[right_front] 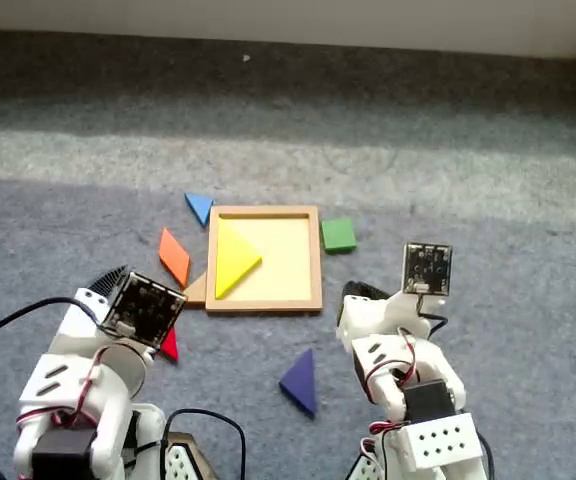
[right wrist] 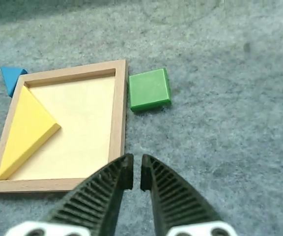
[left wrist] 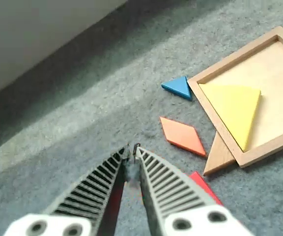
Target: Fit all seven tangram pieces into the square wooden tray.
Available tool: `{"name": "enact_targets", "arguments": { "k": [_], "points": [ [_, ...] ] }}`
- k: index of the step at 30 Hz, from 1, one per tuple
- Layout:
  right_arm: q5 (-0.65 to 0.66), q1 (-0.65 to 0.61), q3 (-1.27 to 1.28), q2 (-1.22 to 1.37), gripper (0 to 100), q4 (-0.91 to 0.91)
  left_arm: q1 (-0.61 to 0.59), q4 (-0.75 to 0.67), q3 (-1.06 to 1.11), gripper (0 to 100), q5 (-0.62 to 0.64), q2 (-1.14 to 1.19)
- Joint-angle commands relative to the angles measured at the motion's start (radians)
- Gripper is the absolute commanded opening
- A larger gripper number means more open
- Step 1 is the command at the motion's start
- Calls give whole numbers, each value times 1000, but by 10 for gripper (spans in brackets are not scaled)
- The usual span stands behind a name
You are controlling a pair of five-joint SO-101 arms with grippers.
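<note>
One yellow triangle lies in the tray; six others lie outside.

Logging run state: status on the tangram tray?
Left gripper and right gripper shut, empty. Yellow triangle in tray; other pieces outside. Tan triangle against tray's outer edge.
</note>
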Motion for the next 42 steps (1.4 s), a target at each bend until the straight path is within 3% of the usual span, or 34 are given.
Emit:
{"name": "enact_targets", "arguments": {
  "k": [1,7,14,23,27,36,42],
  "points": [
    [12,12,10,-18,41,-22,-53,3,-127,51,-48,5],
    [12,12,12,-18,41,-24,-139,2,-137,186,-49,211],
    [14,10,13,-18,41,-24,-140,3,-193,244,-35,567],
    [14,10,13,-18,41,-24,-148,-5,-189,373,216,918],
    [14,10,13,-18,41,-24,-150,-17,-191,379,292,1082],
    [14,10,13,-18,41,-24,-243,-287,-193,375,376,1412],
    [14,10,13,-18,41,-24,-243,-328,-275,357,462,1572]
  ]
}}
